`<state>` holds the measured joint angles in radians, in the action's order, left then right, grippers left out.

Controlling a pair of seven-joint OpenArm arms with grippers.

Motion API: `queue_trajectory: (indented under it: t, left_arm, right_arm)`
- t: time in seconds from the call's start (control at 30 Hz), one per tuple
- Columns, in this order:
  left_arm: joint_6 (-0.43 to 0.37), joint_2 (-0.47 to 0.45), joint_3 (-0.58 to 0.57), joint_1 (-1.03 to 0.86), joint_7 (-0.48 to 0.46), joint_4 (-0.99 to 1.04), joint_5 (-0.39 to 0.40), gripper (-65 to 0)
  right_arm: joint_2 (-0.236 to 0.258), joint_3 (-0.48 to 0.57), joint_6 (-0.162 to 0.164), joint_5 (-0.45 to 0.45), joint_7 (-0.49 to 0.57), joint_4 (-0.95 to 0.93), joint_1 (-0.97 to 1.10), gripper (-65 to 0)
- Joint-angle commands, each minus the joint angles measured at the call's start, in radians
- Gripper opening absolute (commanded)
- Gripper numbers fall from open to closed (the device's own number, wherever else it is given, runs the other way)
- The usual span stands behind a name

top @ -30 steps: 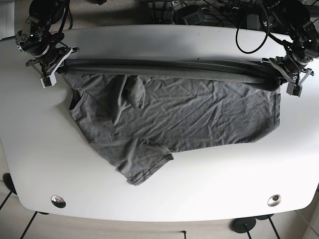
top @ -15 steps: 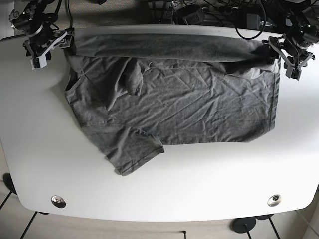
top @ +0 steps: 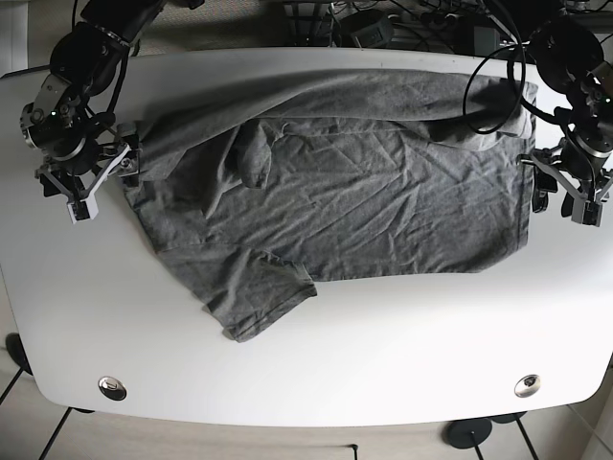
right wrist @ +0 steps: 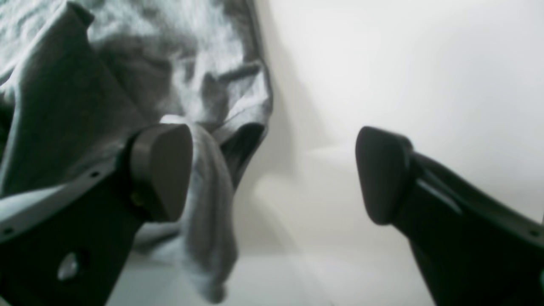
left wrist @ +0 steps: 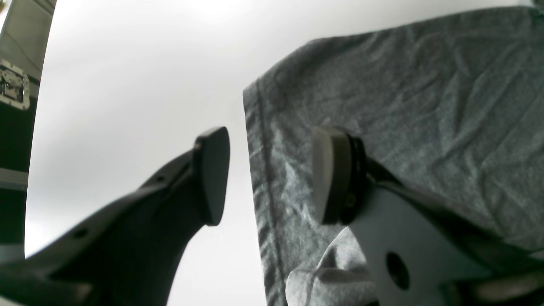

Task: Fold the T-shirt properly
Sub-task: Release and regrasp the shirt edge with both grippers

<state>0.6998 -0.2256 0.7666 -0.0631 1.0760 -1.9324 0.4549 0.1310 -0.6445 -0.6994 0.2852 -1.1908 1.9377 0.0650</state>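
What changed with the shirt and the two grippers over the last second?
Both grippers let go of the T-shirt: the left gripper and right gripper now stand open beside its side edges, nearer the camera than before. The far edge, earlier bunched into a taut roll, has spread toward the table's far side. The near sleeve barely moved.

T-shirt [top: 335, 192] on table [top: 402, 345] | grippers at its two side edges (base view)

Plain grey T-shirt [top: 364, 201] on a white table [top: 383, 355]; black grippers.
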Motion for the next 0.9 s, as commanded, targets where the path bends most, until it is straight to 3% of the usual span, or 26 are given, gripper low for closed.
queue_trajectory:
  t: [0.03, 0.1, 0.13, 0.23, 0.37, 0.5, 0.73, 0.9]
  left_arm:
    - [-0.002, -0.018, 0.004, 0.007, -0.013, -0.014, 0.008, -36.9]
    - [-0.002, -0.018, 0.004, 0.006, -0.013, -0.014, 0.008, -36.9]
    - [-0.002, -0.018, 0.004, 0.006, -0.013, -0.014, 0.008, -36.9]
    - [-0.002, -0.018, 0.004, 0.006, -0.013, -0.012, 0.008, -36.9]
    - [-0.002, -0.018, 0.003, 0.007, -0.013, 0.008, 0.008, -36.9]
    - [-0.002, -0.021, 0.004, 0.009, -0.013, 0.075, 0.008, -36.9]
    - [-0.002, -0.022, 0.009, 0.009, -0.018, 0.095, 0.002, -36.8]
    - [-0.002, -0.019, 0.011, 0.069, -0.018, 0.098, -0.120, -36.4]
  right_arm:
    - [0.019, -0.027, 0.001, 0.113, -0.036, 0.076, 0.037, -8.1]
    - [0.023, -0.068, 0.001, 0.265, -0.067, 0.082, 0.095, -8.1]
    - [0.019, -0.074, 0.001, 0.263, -0.067, 0.079, 0.092, -8.1]
    - [0.017, -0.067, 0.001, 0.233, -0.034, 0.045, 0.011, -8.1]
    - [0.045, 0.035, 0.001, 0.079, 0.041, -0.142, -0.153, -8.1]
    - [0.054, 0.114, 0.001, -0.057, 0.202, -0.406, -0.253, -8.1]
    - [0.057, 0.133, 0.001, -0.070, 0.317, -0.562, -0.205, -8.2]
    - [0.032, 0.133, 0.001, -0.070, 0.320, -0.562, -0.181, -8.6]
